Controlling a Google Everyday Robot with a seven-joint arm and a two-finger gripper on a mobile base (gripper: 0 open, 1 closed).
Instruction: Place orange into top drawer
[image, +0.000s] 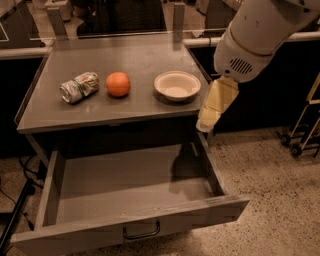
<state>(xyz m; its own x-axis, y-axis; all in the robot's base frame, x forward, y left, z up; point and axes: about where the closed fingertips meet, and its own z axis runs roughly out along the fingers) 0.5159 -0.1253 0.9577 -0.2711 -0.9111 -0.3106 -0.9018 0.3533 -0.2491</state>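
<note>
Fingers (214, 107) of pale-yellow two-finger gripper (205, 125) are wide open w/ nothing btwn them, hanging off grey metal surface's (125, 55) right edge, above wide grey top drawer's (125, 180) far-right corner. Small round orange (118, 83) sits on surface btwn crushed silver-green can (79, 87) and white bowl (177, 85). Drawer's pulled open, prob. so fruit can drop straight in.

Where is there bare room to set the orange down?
The top drawer floor is bare. The tabletop behind the crushed can, orange and bowl is bare; their row is crowded. The end effector hangs at the table corner nearest the bowl.
</note>
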